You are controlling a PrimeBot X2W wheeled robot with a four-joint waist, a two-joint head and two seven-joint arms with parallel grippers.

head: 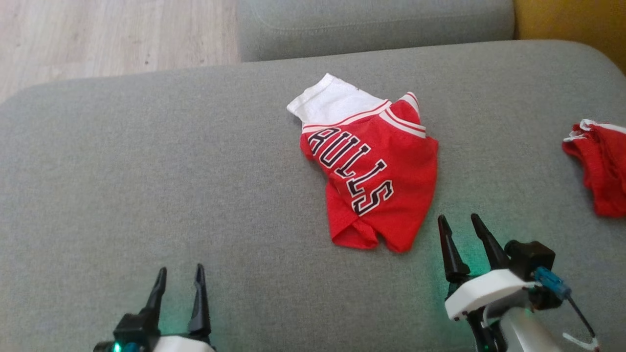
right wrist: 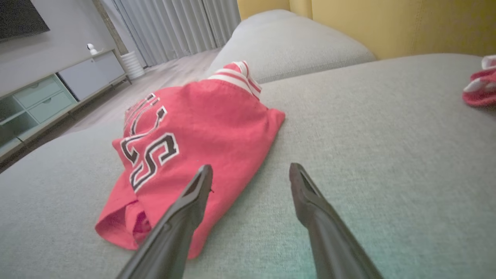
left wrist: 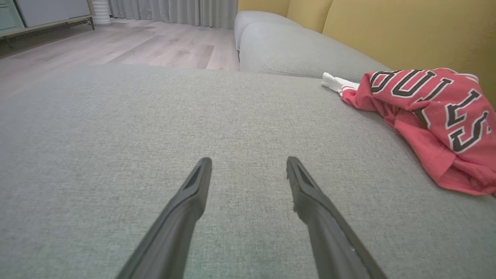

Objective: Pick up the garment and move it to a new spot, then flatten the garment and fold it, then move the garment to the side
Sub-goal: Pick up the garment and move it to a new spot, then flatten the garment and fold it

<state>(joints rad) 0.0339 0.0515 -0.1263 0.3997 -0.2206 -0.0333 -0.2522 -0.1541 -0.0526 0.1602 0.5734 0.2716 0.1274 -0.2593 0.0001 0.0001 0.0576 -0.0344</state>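
**On the grey sofa seat: jersey lying loose, both grippers empty**

On the grey seat cushion (head: pixel 146 171), near its middle, I see the red jersey (head: pixel 371 171) lying in a rumpled, partly doubled-over heap. Its "BULLS" lettering faces up and its white-trimmed end points toward the far cushion (head: pixel 371 24). My right gripper (head: pixel 458 217) sits just beside the jersey's near right corner. In the right wrist view one finger overlaps the red hem, and I cannot tell whether it touches the cloth. Its fingers are spread with bare cushion between them and grasp nothing. My left gripper (head: pixel 181 268) is well apart from the jersey, at the near left of the cushion, with fingers likewise parted and empty. A second red garment (head: pixel 601 166) lies at the cushion's right edge, separate from the jersey. Pale wood floor (head: pixel 98 34) shows beyond the cushion at far left, and a yellow backrest (head: pixel 572 19) at far right.
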